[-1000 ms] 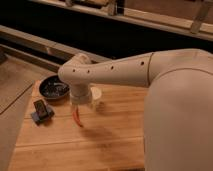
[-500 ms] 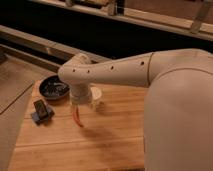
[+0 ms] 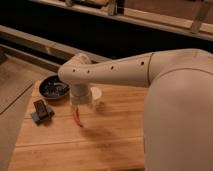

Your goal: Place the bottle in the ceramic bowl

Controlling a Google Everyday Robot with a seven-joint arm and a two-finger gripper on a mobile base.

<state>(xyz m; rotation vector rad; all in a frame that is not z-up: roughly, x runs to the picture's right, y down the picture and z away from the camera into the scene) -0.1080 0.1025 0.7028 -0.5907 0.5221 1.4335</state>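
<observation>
A table (image 3: 115,145) of light wooden boards is seen, with the grain running from its left edge to its right edge. Behind the far edge the room is dark, and long pale ledges (image 3: 45,46) are laid across it at a slant. A grey floor is seen beside the left edge.

The ceramic bowl (image 3: 54,89) is placed near the far left corner of the table. A small dark block (image 3: 41,110) on a grey-blue base is set near the left edge, in front of the bowl. A slim red chilli (image 3: 77,119) is laid further toward the middle, with its long axis pointed roughly from the far edge to the near edge.

The bottle (image 3: 96,96) is found close to the far edge, left of the middle and to the right of the bowl, well apart from it. It seems to be stood upright on the wood, so its long axis is vertical and its round white top is turned upward.

The white arm (image 3: 120,72) is stretched from the right side over the table. The gripper (image 3: 81,98) is pointed downward at its end, just beside the bottle, between the bottle and the bowl. It cannot be told whether the jaws are released or are grasping the bottle.
</observation>
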